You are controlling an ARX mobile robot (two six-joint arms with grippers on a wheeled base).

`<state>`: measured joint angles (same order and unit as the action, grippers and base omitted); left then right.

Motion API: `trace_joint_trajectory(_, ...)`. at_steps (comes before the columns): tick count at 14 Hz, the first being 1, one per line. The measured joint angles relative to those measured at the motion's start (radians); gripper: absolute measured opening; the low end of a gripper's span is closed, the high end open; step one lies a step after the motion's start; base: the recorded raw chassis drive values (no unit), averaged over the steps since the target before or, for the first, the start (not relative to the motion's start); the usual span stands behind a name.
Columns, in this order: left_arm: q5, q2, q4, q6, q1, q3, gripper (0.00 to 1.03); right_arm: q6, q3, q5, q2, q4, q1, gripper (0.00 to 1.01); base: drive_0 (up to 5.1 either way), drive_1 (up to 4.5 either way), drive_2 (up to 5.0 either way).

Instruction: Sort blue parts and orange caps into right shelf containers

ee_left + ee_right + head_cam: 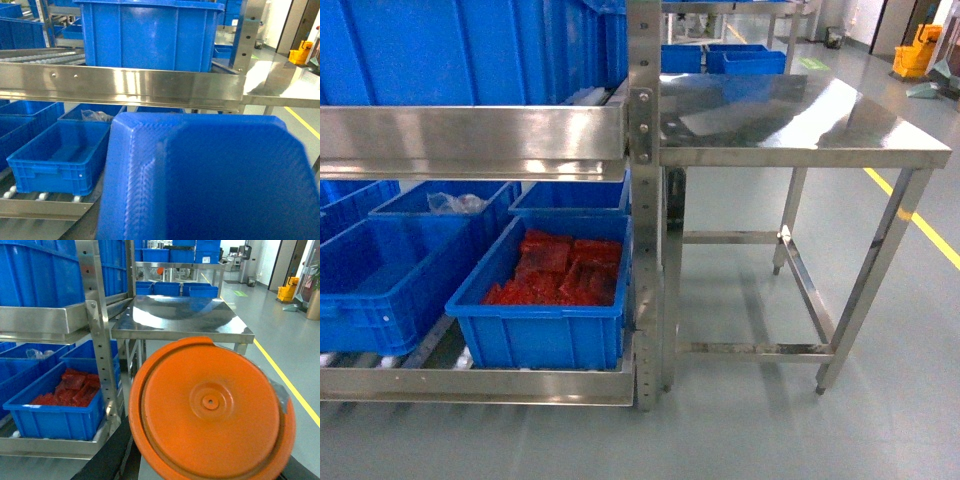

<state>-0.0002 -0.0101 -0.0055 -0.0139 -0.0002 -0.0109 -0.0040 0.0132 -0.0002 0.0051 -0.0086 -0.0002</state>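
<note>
Closest to us, filling the lower right of the right wrist view, is an orange cap point(210, 410) held flat-face toward the lens; we judge it is carried that way so it can be dropped straight into a container. In the left wrist view a blue part point(210, 180) likewise crowds the lower frame, its smooth blocky face turned to the camera — presumably in hand for the same reason. We cannot see the jaws of either arm: both pieces hide them, so whether they are pinching the pieces or spread we cannot tell, and neither arm shows in the head view. Both wrists seem to sit low and level, looking forward at the shelf point(470, 140) from just above its middle rail. Farther in, at lower left of the head view, the containers point(545, 310) sit on the roller tracks; the nearest one holds red pieces point(560, 270), and another to its left point(55, 150) looks empty. Beyond, at upper right, a bare steel counter point(790, 120) stands just beside the shelf post — with more blue crates point(745, 58) behind it.
</note>
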Motion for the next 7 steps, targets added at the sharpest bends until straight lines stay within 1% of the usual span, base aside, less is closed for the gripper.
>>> trace_joint_trajectory(7, 0.0, 0.0, -0.001, 0.0, 0.0, 0.0, 0.43, 0.0, 0.0, 0.0, 0.0, 0.005, 0.0, 0.44, -5.0, 2.4, 2.4)
